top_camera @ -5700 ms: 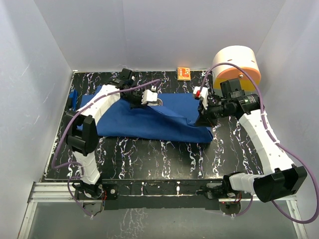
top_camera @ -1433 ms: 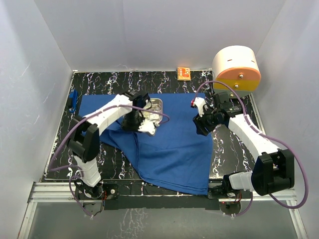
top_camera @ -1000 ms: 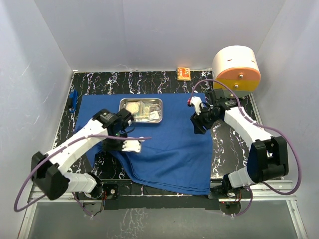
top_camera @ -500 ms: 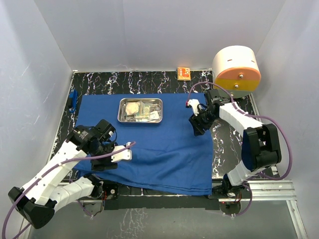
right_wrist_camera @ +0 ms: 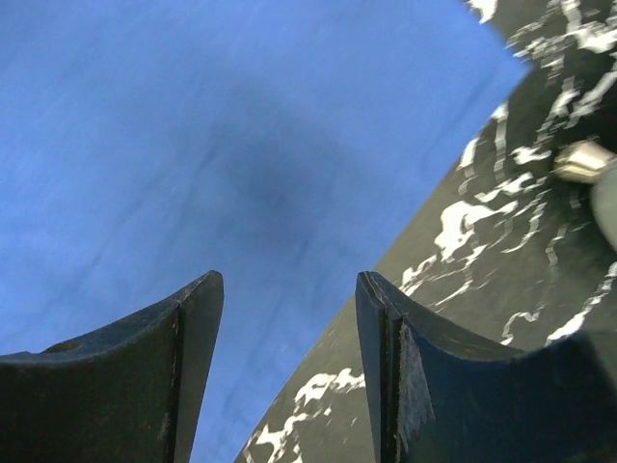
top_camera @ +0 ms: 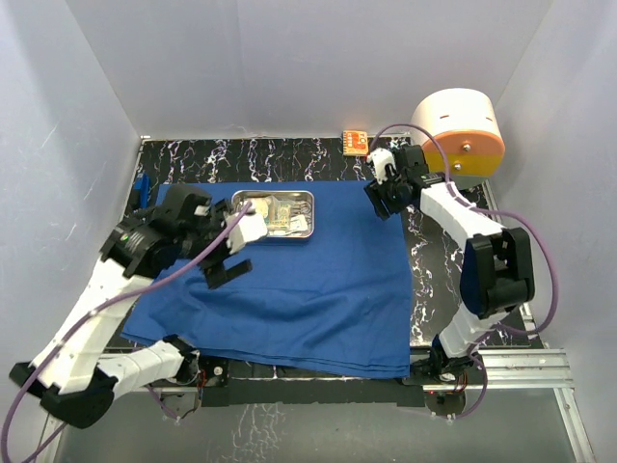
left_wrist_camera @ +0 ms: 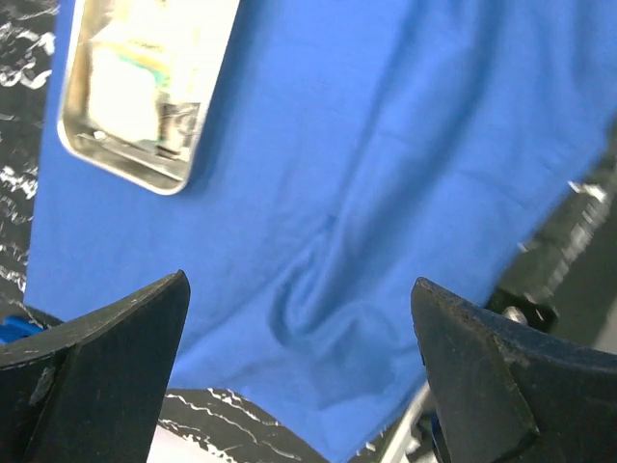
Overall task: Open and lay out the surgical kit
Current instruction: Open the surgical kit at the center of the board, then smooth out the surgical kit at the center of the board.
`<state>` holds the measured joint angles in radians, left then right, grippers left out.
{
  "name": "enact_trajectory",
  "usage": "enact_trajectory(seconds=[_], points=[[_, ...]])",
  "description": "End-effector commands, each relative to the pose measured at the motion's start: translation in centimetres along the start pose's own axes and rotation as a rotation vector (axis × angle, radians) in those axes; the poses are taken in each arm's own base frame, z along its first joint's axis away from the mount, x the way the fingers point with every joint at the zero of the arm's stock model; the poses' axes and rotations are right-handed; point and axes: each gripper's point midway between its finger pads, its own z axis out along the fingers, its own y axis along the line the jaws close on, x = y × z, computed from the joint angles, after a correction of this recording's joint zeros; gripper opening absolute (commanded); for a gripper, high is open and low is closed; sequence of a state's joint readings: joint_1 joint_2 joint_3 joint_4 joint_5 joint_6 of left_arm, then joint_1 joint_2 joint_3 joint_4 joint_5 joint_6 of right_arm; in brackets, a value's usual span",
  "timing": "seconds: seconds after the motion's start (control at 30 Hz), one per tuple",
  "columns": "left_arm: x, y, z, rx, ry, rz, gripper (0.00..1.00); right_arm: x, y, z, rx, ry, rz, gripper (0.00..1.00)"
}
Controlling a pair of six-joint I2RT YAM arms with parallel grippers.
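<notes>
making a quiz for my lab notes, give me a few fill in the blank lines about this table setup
The steel tray sits on a ___ cloth. The left gripper hovers with its jaws ___. The right gripper hangs above the cloth's far ___ corner. The small box beyond the cloth is ___ in colour.
Missing words: blue; open; right; orange.
</notes>
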<state>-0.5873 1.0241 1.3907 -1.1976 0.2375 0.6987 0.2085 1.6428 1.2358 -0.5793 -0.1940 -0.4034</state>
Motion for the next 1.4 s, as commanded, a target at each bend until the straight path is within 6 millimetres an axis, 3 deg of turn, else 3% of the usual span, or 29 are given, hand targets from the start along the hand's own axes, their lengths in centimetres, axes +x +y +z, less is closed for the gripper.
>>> enact_trajectory(seconds=[0.0,0.13,0.27,0.47,0.57,0.77,0.93,1.2,1.37], points=[[-0.4,8.0,3.9,-0.255,0.018,-0.193,0.98,-4.8,-5.3,1.0,0.223,-0.106,0.075,0.56],[1.5,14.5,5.2,-0.351,-0.011,-0.385,0.98,-4.7,-6.6,3.8,0.249,-0.065,0.091,0.56],[5.5,20.3,6.9,-0.41,-0.001,-0.584,0.98,-4.6,-7.3,5.8,0.26,-0.036,0.096,0.58],[12.5,27.1,10.3,-0.465,0.043,-0.812,0.95,-4.4,-6.9,8.0,0.213,-0.016,0.12,0.6],[15.6,29.0,12.3,-0.455,0.068,-0.872,0.93,-3.8,-6.5,9.2,0.185,0.01,0.134,0.59],[19.6,29.8,16.6,-0.418,0.148,-0.903,0.91,-2.3,-6.4,10.5,0.186,0.054,0.141,0.56],[22.7,29.0,19.3,-0.382,0.221,-0.928,0.91,-0.7,-6.8,11.6,0.201,0.104,0.131,0.52],[25.7,25.9,21.3,-0.297,0.354,-0.935,0.9,3.5,-8.8,13.1,0.213,0.269,0.142,0.42],[26.3,24.7,22.3,-0.267,0.372,-0.98,0.88,6.0,-10.4,14.2,0.206,0.351,0.173,0.35]])
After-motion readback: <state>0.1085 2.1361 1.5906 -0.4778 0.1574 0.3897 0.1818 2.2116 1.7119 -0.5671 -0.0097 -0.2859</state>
